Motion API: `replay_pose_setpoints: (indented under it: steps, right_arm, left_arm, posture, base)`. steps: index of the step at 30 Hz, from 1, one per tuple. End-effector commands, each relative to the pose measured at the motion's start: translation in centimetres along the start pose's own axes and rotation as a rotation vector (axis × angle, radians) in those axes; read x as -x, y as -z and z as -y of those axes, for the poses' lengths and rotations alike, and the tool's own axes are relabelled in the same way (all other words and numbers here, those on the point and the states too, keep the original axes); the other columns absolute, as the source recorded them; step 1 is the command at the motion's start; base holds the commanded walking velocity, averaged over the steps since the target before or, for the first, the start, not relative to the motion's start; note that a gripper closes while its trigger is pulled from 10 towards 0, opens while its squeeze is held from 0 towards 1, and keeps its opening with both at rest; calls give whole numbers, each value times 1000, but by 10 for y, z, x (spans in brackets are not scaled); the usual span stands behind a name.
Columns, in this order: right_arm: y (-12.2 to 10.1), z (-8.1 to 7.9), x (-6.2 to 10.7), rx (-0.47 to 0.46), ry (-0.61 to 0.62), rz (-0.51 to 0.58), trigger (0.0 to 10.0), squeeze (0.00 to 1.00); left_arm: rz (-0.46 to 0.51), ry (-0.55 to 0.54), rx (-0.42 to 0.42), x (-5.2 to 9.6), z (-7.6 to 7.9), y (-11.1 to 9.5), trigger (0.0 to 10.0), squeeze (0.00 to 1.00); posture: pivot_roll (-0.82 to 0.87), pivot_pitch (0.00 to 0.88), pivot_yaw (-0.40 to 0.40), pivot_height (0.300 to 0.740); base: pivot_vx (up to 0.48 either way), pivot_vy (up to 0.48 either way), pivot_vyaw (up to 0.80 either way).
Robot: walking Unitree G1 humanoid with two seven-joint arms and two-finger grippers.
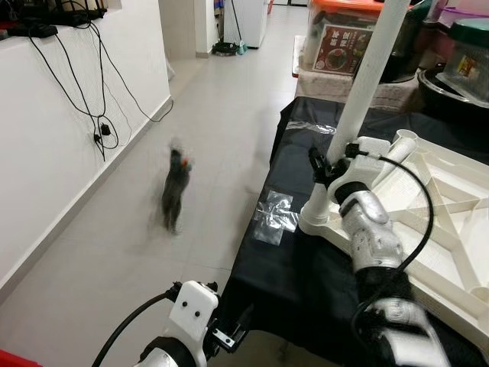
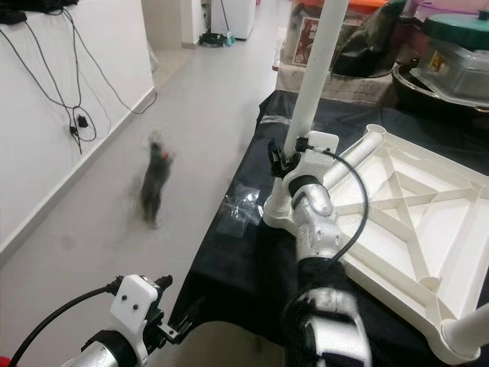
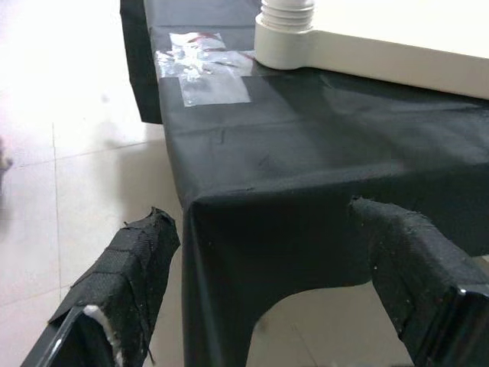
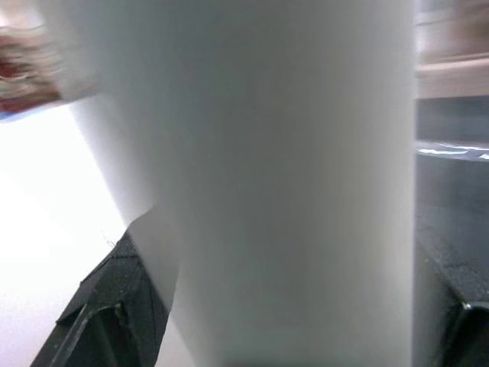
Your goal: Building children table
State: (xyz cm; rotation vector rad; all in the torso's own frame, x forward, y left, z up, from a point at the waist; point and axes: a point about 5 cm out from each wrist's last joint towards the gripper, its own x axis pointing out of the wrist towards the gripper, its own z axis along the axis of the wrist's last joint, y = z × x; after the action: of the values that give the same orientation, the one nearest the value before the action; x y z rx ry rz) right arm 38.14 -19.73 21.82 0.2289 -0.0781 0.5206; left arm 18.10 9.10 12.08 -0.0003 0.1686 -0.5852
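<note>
A white plastic table top (image 1: 451, 229) lies upside down on a table draped in black cloth (image 1: 290, 283). One white table leg (image 1: 370, 76) stands upright in the near-left corner socket (image 1: 315, 218), leaning slightly. My right gripper (image 1: 325, 170) is shut on this leg just above the socket. In the right wrist view the leg (image 4: 267, 183) sits between the black fingers (image 4: 99, 321). My left gripper (image 3: 275, 290) is open and holds nothing, low in front of the cloth's hanging corner (image 3: 229, 206). Another white leg (image 2: 359, 157) lies along the top's far edge.
A small grey animal (image 1: 176, 191), blurred, is on the tiled floor to the left. Strips of clear tape are stuck on the cloth. Storage boxes (image 1: 344, 38) and pots crowd the back right. Black cables (image 1: 99, 115) hang on the white wall.
</note>
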Motion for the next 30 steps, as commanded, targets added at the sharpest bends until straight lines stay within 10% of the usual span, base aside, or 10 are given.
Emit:
replay_pose_setpoints:
  steps: [1,14,15,21,30]
  right_arm:
    - [9,-15,-5,-48,-214,-47,10000,0]
    - [36,-39,-1,-46,-667,-242,10000,0]
    - [39,-43,-5,-35,-664,-238,667,0]
    - [38,-52,-15,18,-590,-148,0,0]
    - [40,-5,-1,159,471,-79,0,0]
  left_arm:
    - [-6,11,7,1,2,2,10000,0]
    - [-13,8,7,3,3,3,10000,0]
    - [-15,9,8,3,4,3,10000,0]
    - [-18,10,7,4,4,4,10000,0]
    - [-18,12,5,2,1,5,10000,0]
  posture:
    - [158,85,-85,740]
    - [181,72,-94,740]
    - [183,70,-95,740]
    - [183,67,-92,740]
    - [153,66,-86,740]
  base:
    - [0,0,0]
    - [0,0,0]
    - [0,0,0]
    - [0,0,0]
    - [0,0,0]
